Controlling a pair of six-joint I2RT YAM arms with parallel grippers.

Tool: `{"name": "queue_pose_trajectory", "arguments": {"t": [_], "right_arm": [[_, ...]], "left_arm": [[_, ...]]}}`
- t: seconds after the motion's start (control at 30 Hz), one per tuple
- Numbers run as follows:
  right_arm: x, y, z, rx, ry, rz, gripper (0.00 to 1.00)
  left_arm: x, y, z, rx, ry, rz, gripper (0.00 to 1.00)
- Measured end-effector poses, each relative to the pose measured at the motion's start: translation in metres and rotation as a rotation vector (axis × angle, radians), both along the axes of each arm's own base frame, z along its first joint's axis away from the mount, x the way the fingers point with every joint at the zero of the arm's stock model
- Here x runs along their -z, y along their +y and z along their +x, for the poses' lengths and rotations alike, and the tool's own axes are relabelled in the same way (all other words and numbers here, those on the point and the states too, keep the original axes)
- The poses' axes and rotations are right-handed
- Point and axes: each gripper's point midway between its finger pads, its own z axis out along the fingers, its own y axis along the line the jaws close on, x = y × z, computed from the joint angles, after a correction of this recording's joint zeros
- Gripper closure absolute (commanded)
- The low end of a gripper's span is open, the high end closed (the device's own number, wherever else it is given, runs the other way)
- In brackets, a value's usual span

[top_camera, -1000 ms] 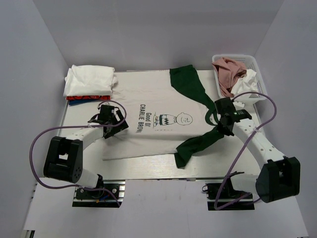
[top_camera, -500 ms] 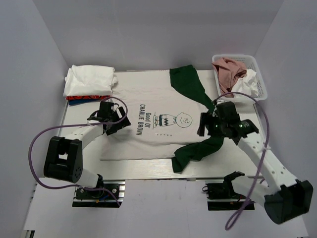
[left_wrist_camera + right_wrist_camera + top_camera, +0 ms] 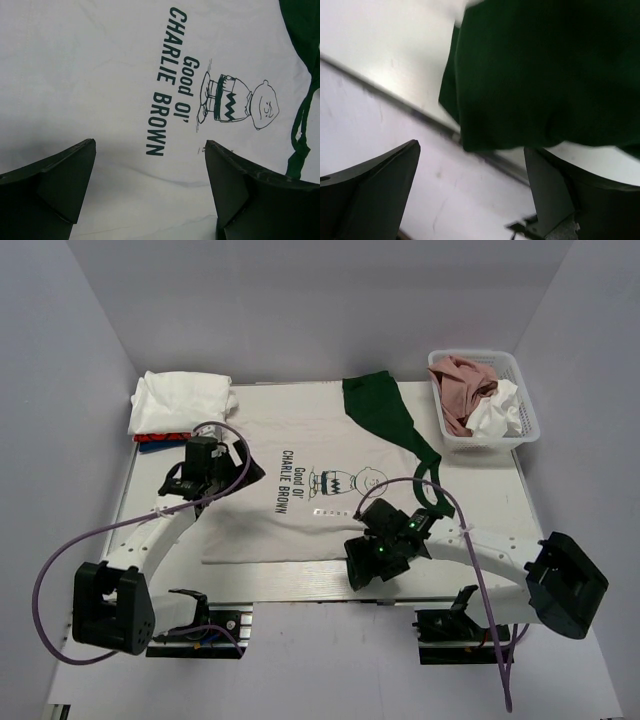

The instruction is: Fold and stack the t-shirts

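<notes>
Print tee (image 3: pixel 300 495) flat at centre, its green sleeves and collar 1 to 6 o'clock | left gripper (image 3: pixel 150 145) fingers apart at 9, right gripper (image 3: pixel 471 146) fingers apart over green bunch at 6 | risk: slides off near edge (image 3: pixel 280 578) if pinched shallow

Layout check from my side of the table (image 3: pixel 495 480).

The printed tee (image 3: pixel 300 495) is lying flat across the middle. A folded stack (image 3: pixel 180 402) is sitting at the far-left corner, and the basket (image 3: pixel 478 444) is standing far right with crumpled tees (image 3: pixel 472 390) piled in it. The printed tee's green sleeves and collar are trailing from the far edge down its right side to the near edge. My left gripper (image 3: pixel 149 145) is hovering over the printed tee's left part, my right gripper (image 3: pixel 471 147) over its near green sleeve.
</notes>
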Motion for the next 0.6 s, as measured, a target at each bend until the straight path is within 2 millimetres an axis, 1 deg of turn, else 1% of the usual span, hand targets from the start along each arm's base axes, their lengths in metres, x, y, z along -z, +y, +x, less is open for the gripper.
{"name": "queue_pose_trajectory", "arguments": {"t": [0.1, 0.13, 0.17, 0.2, 0.3, 0.37, 0.43, 0.53, 0.6], "right_arm": [[0.004, 0.008, 0.015, 0.089, -0.057, -0.007, 0.19], [0.006, 0.010, 0.021, 0.122, -0.076, -0.013, 0.37], [0.008, 0.009, 0.027, 0.152, -0.100, -0.032, 0.73], [0.011, 0.006, 0.033, 0.181, -0.121, -0.063, 1.00], [0.014, -0.006, 0.044, 0.231, -0.160, -0.163, 1.00], [0.005, -0.010, 0.051, 0.231, -0.194, -0.201, 1.00], [-0.013, -0.014, 0.058, 0.216, -0.223, -0.246, 1.00], [-0.047, -0.021, 0.074, 0.188, -0.284, -0.340, 1.00], [-0.062, -0.027, 0.086, 0.171, -0.333, -0.406, 1.00]], "left_arm": [[-0.004, -0.002, -0.004, 0.007, -0.010, -0.020, 0.00], [-0.003, -0.003, -0.006, 0.011, -0.006, -0.027, 0.00], [-0.002, -0.005, -0.008, 0.015, 0.000, -0.034, 0.00], [0.001, -0.005, -0.011, 0.017, 0.009, -0.040, 0.00], [0.011, -0.005, -0.019, 0.015, 0.040, -0.043, 0.00], [0.016, -0.003, -0.023, 0.010, 0.060, -0.038, 0.00], [0.017, -0.002, -0.023, 0.003, 0.064, -0.034, 0.00], [0.017, -0.002, -0.022, -0.002, 0.062, -0.033, 0.00], [0.020, -0.002, -0.022, -0.002, 0.072, -0.031, 0.00]]}}
